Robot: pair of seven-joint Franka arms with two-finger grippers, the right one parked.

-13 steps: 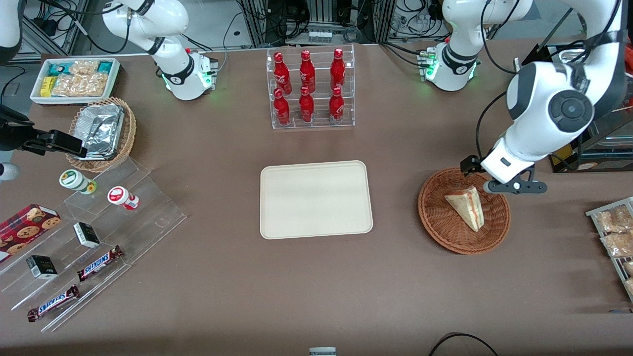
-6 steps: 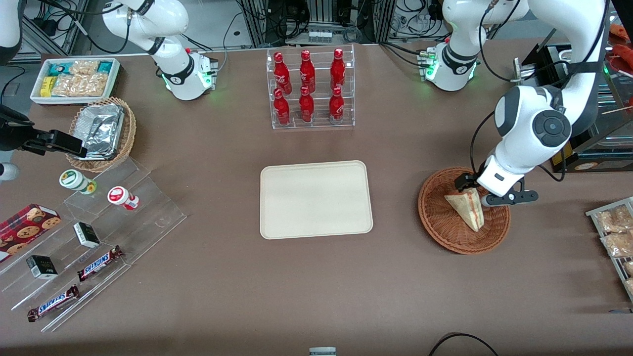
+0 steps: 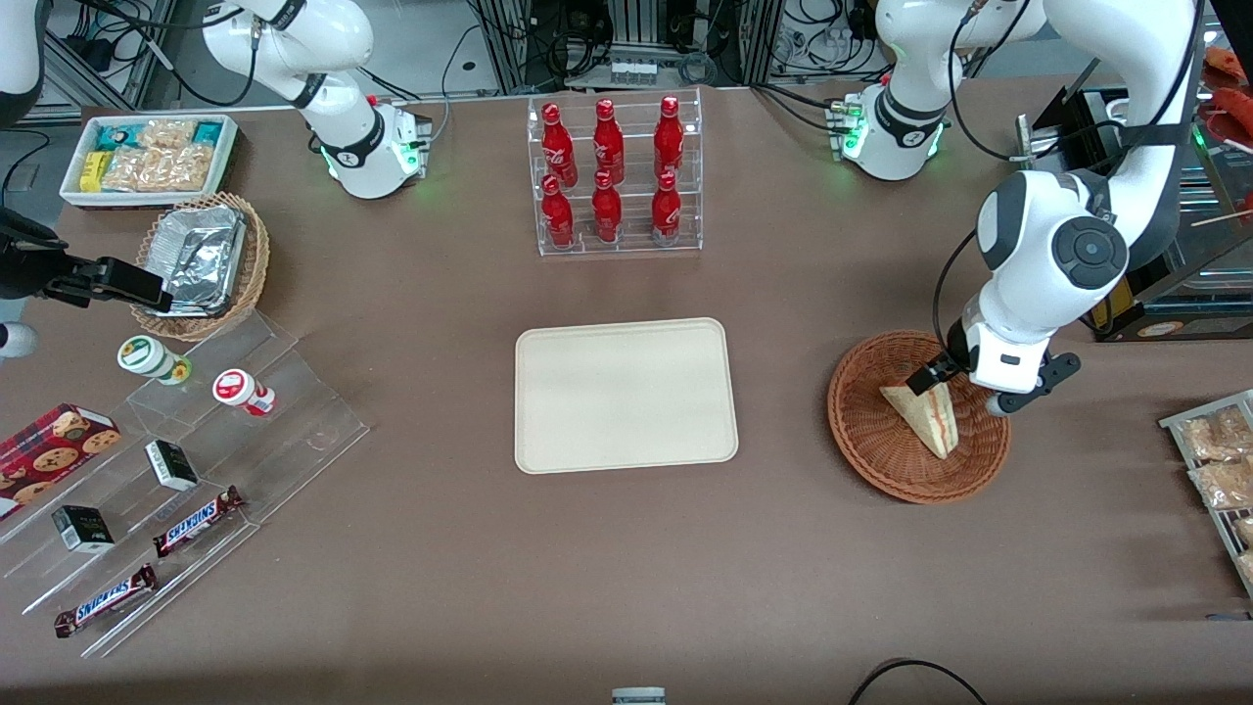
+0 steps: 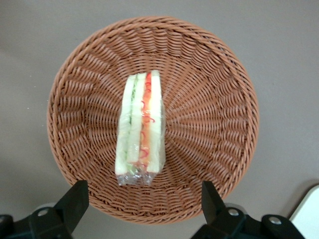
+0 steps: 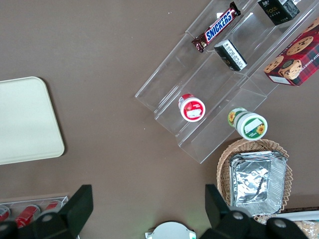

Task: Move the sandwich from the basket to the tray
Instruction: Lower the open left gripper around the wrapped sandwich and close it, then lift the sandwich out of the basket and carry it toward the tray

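Brown table (image 3: pixel 392 548) bears Snickers bars (image 3: pixel 198 521); hand (image 3: pixel 964 389) open above sandwich (image 3: pixel 925 416).

Left arm bent at the elbow, forearm and wrist pointing straight down, and the gripper (image 3: pixel 964 392) hangs low with its jaws spread wide, nothing held between them.

My gripper (image 4: pixel 142 201), matt black plastic fingers spread wide, hangs over the rough reddish-brown wicker basket (image 4: pixel 209 124). The sandwich (image 4: pixel 140 129) wears glossy clear film (crinkled at one end). The tray (image 3: pixel 626 395) looks smooth matt plastic; the worktop (image 3: pixel 626 568) is dull brown.
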